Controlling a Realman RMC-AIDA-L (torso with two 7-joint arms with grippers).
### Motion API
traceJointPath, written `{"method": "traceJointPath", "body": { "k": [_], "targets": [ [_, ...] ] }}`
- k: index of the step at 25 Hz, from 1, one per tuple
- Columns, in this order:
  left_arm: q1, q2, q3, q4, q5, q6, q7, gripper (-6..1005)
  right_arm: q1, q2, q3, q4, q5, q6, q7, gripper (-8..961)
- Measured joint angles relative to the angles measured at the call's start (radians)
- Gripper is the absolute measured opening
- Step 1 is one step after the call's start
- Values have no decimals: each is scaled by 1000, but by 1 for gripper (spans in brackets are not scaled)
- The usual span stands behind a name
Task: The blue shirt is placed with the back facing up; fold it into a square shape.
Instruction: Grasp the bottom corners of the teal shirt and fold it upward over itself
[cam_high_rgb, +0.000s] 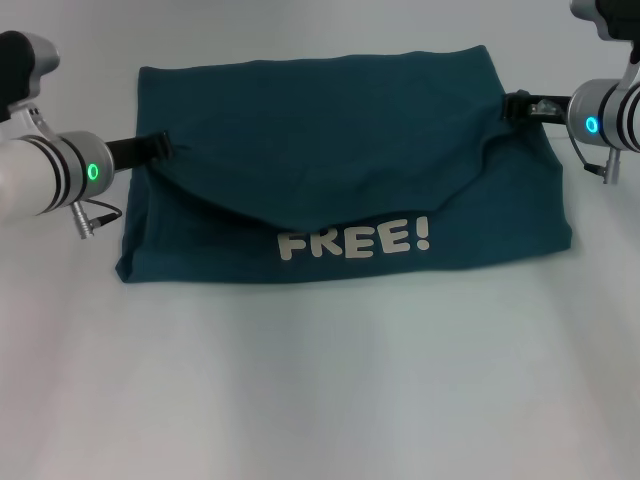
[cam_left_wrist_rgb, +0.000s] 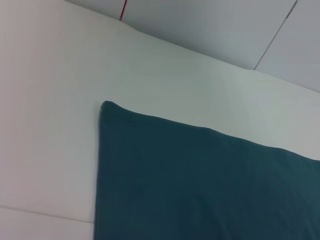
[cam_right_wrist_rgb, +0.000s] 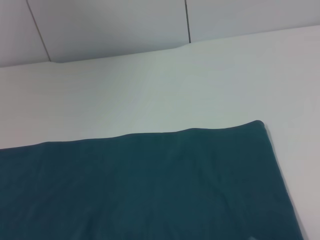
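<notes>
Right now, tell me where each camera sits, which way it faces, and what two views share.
Head view: on the robot's head, looking forward and down at the blue shirt on the table; the left gripper and right gripper show at the shirt's side edges.
Left wrist view: on the left arm's wrist, facing a far corner of the shirt and the wall behind; no robot parts show.
Right wrist view: on the right arm's wrist, facing the other far corner; no robot parts show.
Shared: both wrist views show the shirt's far edge.
</notes>
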Motion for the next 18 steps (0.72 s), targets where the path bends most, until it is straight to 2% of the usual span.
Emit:
{"method": "traceJointPath", "body": {
  "k": [7, 18],
  "targets": [
    [1, -10, -1, 5, 0, -25, -2, 16, 1, 1, -10, 0, 0, 1, 0, 127],
    [10, -12, -1, 3, 0, -53, -15, 16, 6, 0, -11, 0, 0, 17, 0, 136]
  ]
}}
